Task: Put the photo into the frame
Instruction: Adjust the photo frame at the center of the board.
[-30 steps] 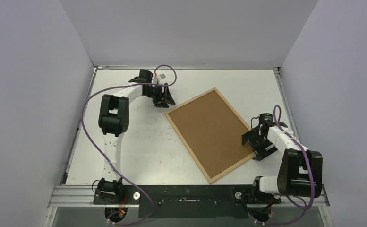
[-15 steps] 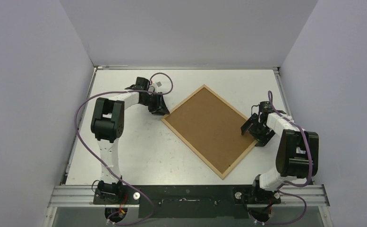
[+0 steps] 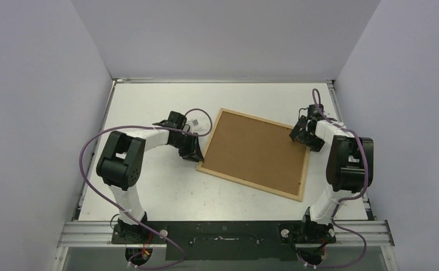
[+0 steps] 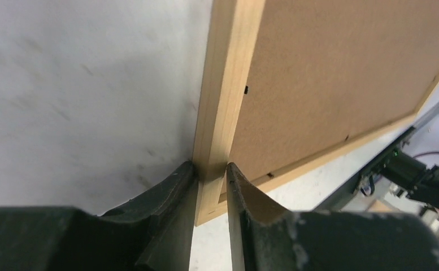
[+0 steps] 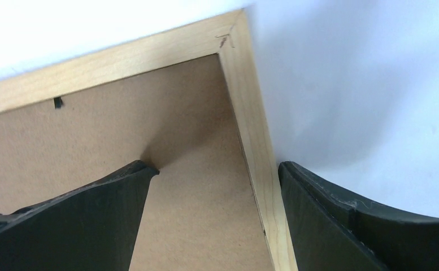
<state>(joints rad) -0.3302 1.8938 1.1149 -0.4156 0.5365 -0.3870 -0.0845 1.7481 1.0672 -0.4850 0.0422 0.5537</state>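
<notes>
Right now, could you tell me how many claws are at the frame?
2. The left claw pinches the frame by its near-left corner; the right claw straddles the far-right corner, open.

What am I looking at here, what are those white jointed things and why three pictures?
Those are two robot arms bolted at the near edge of a table. The wide picture comes from a camera above and behind them; each close-up comes from a camera on one wrist, its own black fingers showing. On the table lies a wooden picture frame, back up, with a brown backing panel in it. The left gripper pinches a wood strip near one corner. The right gripper is open, straddling the strip at another corner without gripping. No photo shows.
</notes>
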